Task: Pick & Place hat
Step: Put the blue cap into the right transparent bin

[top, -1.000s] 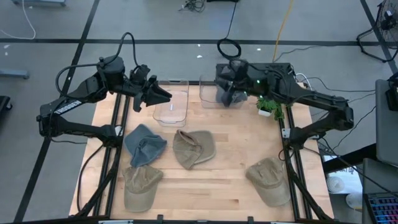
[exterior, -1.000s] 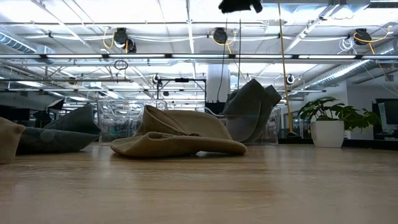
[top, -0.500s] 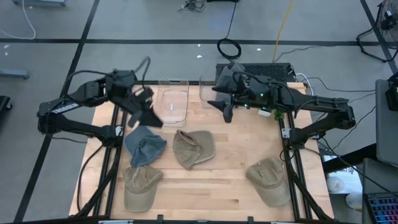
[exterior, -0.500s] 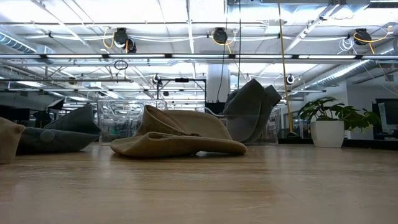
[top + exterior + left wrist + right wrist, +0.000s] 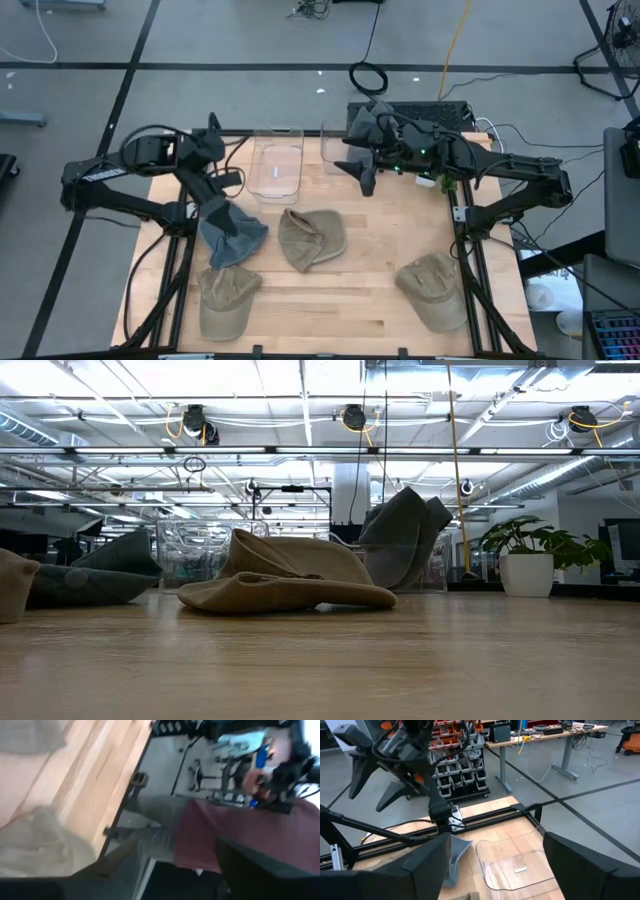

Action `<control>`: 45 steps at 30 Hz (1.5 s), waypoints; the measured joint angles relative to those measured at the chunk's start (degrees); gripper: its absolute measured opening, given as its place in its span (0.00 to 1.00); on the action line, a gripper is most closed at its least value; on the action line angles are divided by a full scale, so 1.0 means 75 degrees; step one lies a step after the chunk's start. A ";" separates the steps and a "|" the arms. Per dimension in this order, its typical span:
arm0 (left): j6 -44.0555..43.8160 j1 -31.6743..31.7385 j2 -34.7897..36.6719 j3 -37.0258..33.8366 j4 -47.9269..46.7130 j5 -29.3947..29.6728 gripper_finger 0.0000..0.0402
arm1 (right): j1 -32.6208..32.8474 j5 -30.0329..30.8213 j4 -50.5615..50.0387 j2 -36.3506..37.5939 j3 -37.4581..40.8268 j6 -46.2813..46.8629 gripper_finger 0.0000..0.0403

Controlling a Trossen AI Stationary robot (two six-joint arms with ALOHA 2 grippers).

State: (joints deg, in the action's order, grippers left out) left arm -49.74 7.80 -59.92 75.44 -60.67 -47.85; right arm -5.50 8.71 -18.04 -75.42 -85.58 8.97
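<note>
Several hats lie flat on the wooden table: a blue-grey hat (image 5: 232,235) (image 5: 95,575), a tan hat (image 5: 312,238) (image 5: 285,582) at the middle, a tan cap (image 5: 225,298) at the near left and a tan hat (image 5: 432,290) at the near right. A dark grey hat (image 5: 365,125) (image 5: 400,540) stands in the right clear bin (image 5: 335,150), leaning on its wall. My left gripper (image 5: 220,195) (image 5: 165,880) hovers open well above the blue-grey hat's far edge. My right gripper (image 5: 358,175) (image 5: 495,870) hangs open in front of the right bin, with nothing between its fingers.
An empty clear bin (image 5: 277,165) (image 5: 517,865) stands at the far middle, left of the one with the hat. A potted plant (image 5: 435,172) (image 5: 530,555) sits at the far right. A person in a dark red top (image 5: 240,835) stands beyond the table's edge.
My left gripper has swung from over the left bin toward the table's left and near edges, turning and dropping but still well above the blue-grey hat. My right gripper has risen out of the low view and drawn a little nearward from above the right bin. The hats have kept still.
</note>
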 joint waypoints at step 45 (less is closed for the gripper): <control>-0.0815 -0.2291 -0.3778 -0.0012 -0.3083 0.5301 0.69 | -0.0006 -0.1399 -0.0707 0.0363 0.0004 -0.1615 0.76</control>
State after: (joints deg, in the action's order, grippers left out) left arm -55.85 -9.38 -88.26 75.35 -83.79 -8.09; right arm -5.54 -1.78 -23.35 -72.69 -85.55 -3.14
